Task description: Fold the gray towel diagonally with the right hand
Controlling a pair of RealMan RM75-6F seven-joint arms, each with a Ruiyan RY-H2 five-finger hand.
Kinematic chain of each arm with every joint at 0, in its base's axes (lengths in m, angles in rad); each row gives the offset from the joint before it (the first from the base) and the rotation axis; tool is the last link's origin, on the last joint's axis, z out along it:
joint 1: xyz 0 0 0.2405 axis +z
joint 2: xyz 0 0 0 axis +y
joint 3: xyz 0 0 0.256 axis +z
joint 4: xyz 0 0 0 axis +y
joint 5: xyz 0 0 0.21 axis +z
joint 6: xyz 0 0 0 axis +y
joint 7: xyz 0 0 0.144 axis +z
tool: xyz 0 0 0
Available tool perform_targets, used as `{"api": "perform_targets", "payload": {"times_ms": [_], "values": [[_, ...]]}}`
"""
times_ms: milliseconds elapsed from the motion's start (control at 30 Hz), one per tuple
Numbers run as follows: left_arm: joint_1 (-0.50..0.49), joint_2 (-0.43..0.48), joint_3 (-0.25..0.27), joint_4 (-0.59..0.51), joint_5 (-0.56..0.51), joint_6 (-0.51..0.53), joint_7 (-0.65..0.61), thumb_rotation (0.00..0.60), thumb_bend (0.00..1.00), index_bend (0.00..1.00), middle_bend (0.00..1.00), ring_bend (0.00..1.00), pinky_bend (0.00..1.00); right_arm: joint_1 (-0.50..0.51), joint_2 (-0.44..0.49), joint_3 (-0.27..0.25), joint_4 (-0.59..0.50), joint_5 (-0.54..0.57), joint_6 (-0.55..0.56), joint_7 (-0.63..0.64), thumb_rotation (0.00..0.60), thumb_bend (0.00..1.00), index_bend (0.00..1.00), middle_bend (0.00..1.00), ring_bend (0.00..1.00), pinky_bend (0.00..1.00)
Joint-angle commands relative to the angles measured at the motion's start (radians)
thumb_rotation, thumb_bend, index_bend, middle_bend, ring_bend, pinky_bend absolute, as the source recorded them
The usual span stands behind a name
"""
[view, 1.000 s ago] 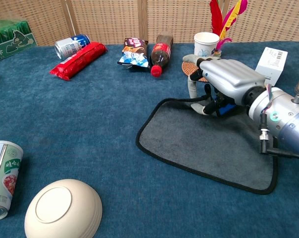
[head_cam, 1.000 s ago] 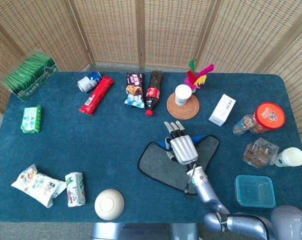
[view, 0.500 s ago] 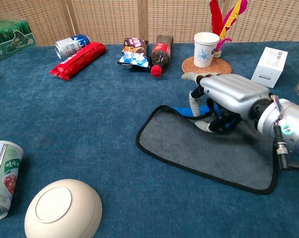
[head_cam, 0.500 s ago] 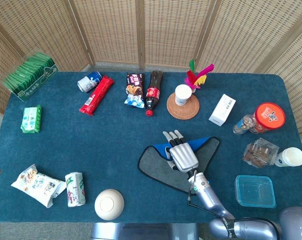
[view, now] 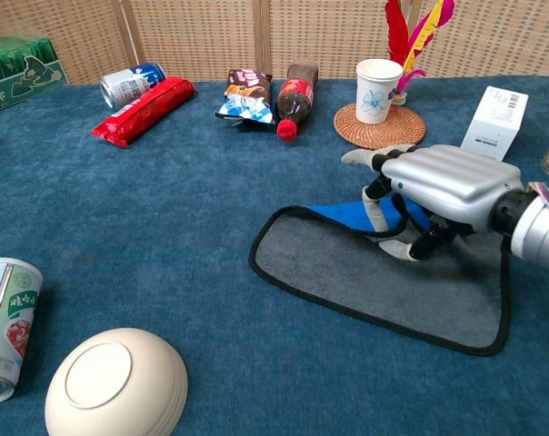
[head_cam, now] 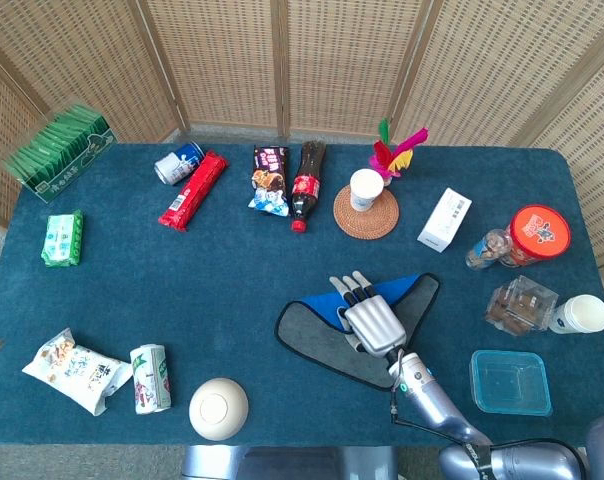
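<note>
Your right hand [view: 438,195] has the far corner of the gray towel [view: 384,272] pinched between thumb and fingers; over the last second you have drawn it back toward the robot, and the blue underside [view: 352,213] that was barely visible before now shows as a broad strip along the far edge; the fold has begun, though only that corner is lifted. The towel lies on the blue tablecloth [head_cam: 182,290] right of centre, in front of the paper cup [head_cam: 366,188] on its woven coaster [head_cam: 366,215], with the white bowl [head_cam: 219,408] well apart to its left; the near edge lies flat. I judge you should carry the corner on toward the opposite near corner and lay it down squarely; a slack pinch could drop it early. Your left hand's fingertips just show at the left edge of the head view.
</note>
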State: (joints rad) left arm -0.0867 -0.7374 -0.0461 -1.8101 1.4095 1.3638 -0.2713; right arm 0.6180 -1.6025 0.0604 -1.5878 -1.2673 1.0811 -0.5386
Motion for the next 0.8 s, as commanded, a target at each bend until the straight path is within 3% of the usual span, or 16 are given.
{"api": "perform_targets", "payload": {"times_ms": [33, 800], "values": [[-0.001, 0.000, 0.000, -0.001, 0.000, 0.000, 0.002, 0.600, 0.24, 0.18, 0.00, 0.00, 0.00, -0.011, 0.021, -0.017, -0.033, -0.024, 0.011, -0.002, 0.600, 0.45, 0.68, 0.00, 0.00, 0.00], [0.000, 0.004, 0.002, -0.001, 0.005, 0.002, -0.011, 0.600, 0.24, 0.18, 0.00, 0.00, 0.00, -0.070, 0.106, -0.117, -0.090, -0.118, 0.027, -0.010, 0.600, 0.45, 0.69, 0.00, 0.00, 0.00]]}}
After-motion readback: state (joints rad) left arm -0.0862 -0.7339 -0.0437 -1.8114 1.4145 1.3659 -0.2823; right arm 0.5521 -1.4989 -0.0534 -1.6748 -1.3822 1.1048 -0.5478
